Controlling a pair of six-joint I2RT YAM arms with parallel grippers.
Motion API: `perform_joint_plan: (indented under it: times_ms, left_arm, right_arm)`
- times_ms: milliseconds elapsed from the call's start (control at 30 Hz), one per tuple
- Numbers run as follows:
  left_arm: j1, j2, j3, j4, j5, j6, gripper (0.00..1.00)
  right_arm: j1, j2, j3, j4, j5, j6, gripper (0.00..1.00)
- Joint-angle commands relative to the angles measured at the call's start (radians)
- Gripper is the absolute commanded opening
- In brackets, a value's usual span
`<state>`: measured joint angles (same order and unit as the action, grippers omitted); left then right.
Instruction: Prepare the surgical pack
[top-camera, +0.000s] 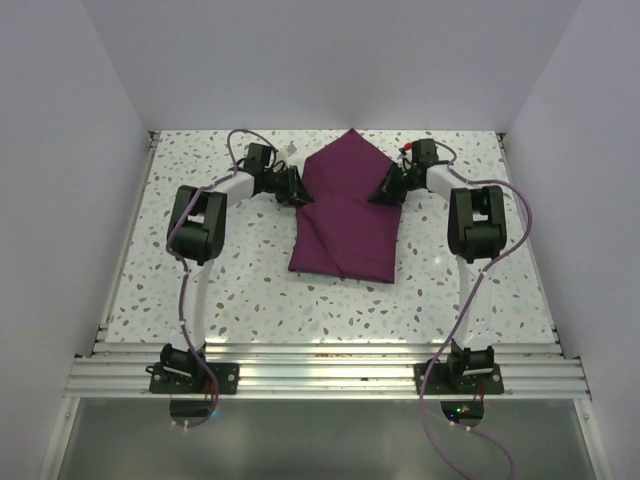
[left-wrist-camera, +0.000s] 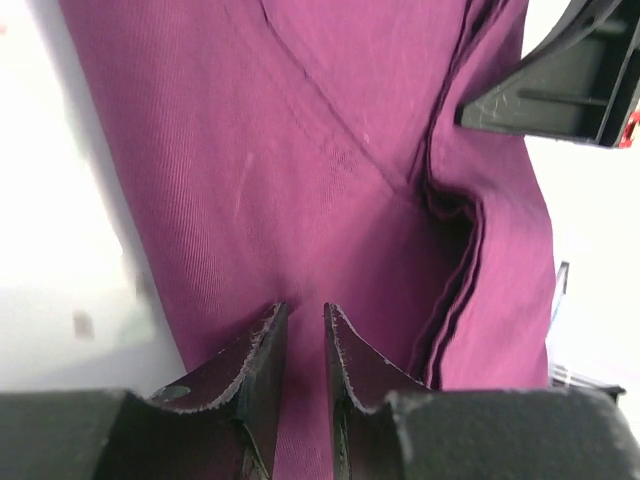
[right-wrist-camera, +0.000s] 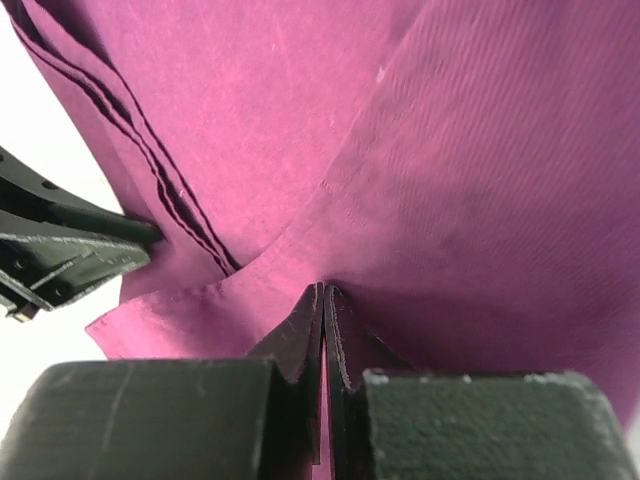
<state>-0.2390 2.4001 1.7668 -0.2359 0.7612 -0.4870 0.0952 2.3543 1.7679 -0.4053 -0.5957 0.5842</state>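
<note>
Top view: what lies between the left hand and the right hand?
Only the purple cloth: its far, folded part spans from the left hand to the right hand, shown in the top view.

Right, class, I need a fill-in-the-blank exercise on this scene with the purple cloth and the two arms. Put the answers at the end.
The surgical pack lies on a speckled ____.
The right claw is pinched ____ on the cloth.
A narrow ____ shows between the fingers of the left claw.
Missing words: table; shut; gap.
</note>
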Motion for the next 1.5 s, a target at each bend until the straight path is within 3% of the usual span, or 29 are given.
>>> perform_joint_plan:
  times_ms: [0, 167, 333, 500, 833, 1033, 1467]
  left_arm:
    - [0.01, -0.039, -0.122, -0.105, -0.049, 0.061, 0.26]
    - [0.01, -0.094, -0.164, -0.102, -0.051, 0.065, 0.28]
    - [0.01, -0.11, -0.035, -0.132, -0.066, 0.064, 0.33]
    - [0.01, -0.162, -0.004, -0.056, -0.083, 0.007, 0.36]
    - [0.003, -0.183, -0.026, 0.084, 0.004, -0.061, 0.36]
    - [0.001, -0.176, -0.026, 0.095, 0.035, -0.073, 0.36]
    - [-0.036, -0.185, -0.05, 0.171, 0.078, -0.133, 0.36]
  right_arm:
    - [0.029, -0.026, -0.008, -0.046, -0.019, -0.026, 0.0]
    - [0.014, -0.035, 0.05, -0.133, 0.045, -0.079, 0.0]
    - [0.0, -0.017, 0.172, -0.193, 0.073, -0.122, 0.0]
    - [0.004, -0.003, 0.281, -0.251, 0.019, -0.132, 0.0]
    - [0.115, 0.006, 0.228, -0.207, -0.113, -0.142, 0.0]
    - [0.138, 0.033, 0.185, -0.152, -0.085, -0.093, 0.0]
    - [0.15, 0.14, 0.211, -0.24, -0.059, -0.132, 0.0]
